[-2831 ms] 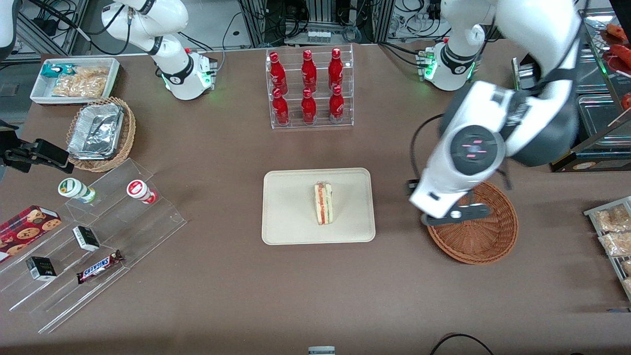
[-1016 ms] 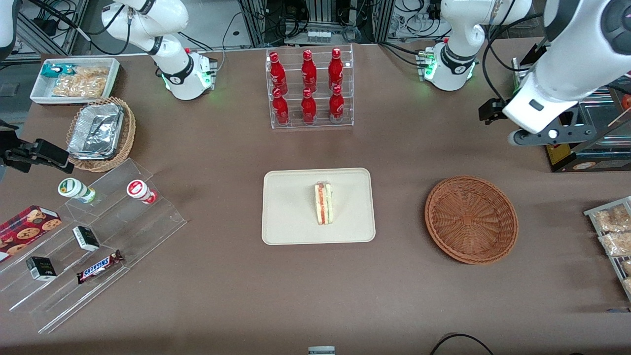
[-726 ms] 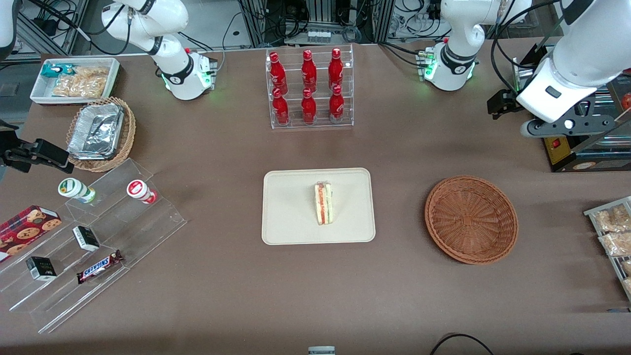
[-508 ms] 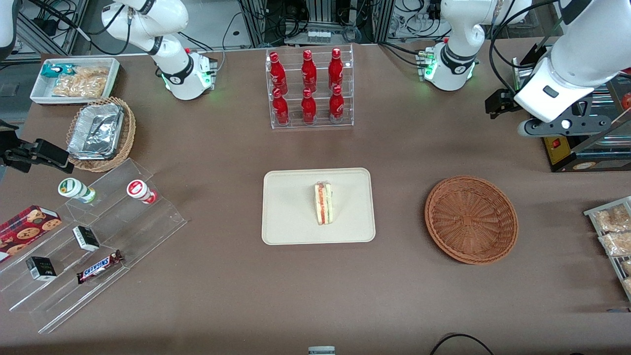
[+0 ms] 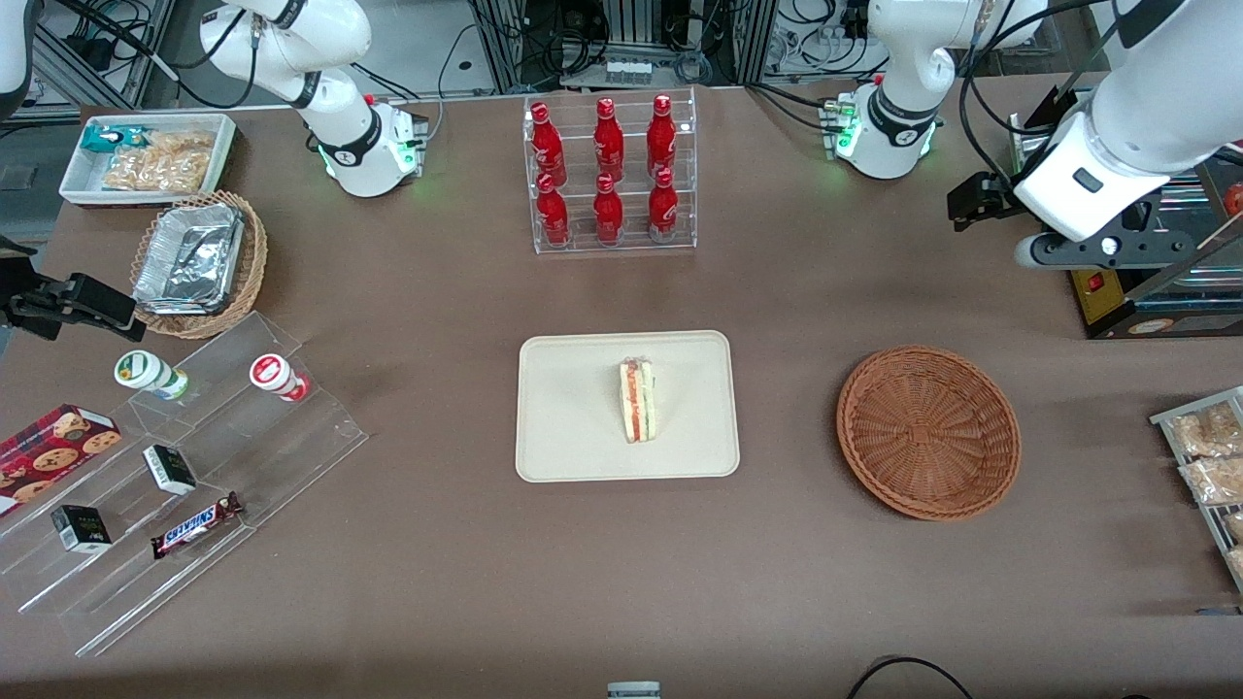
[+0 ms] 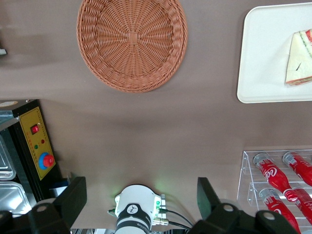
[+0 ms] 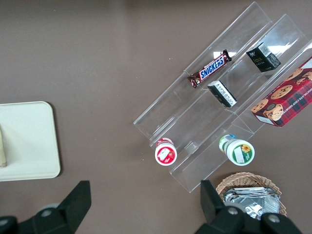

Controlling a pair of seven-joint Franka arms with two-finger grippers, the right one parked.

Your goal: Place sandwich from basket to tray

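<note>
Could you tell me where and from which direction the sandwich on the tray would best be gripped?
Probably from above, across its two flat bread faces: the sandwich stands on edge on the tray, filling stripe upward. The open pincer hovers nearer to the front camera than the basket.

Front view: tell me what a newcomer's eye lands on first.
The sandwich lies alone on the cream tray at mid-table, and the wicker basket beside it holds nothing. The gripper hangs open above the table's edge at the working arm's end, nearer to the camera than the basket.
</note>
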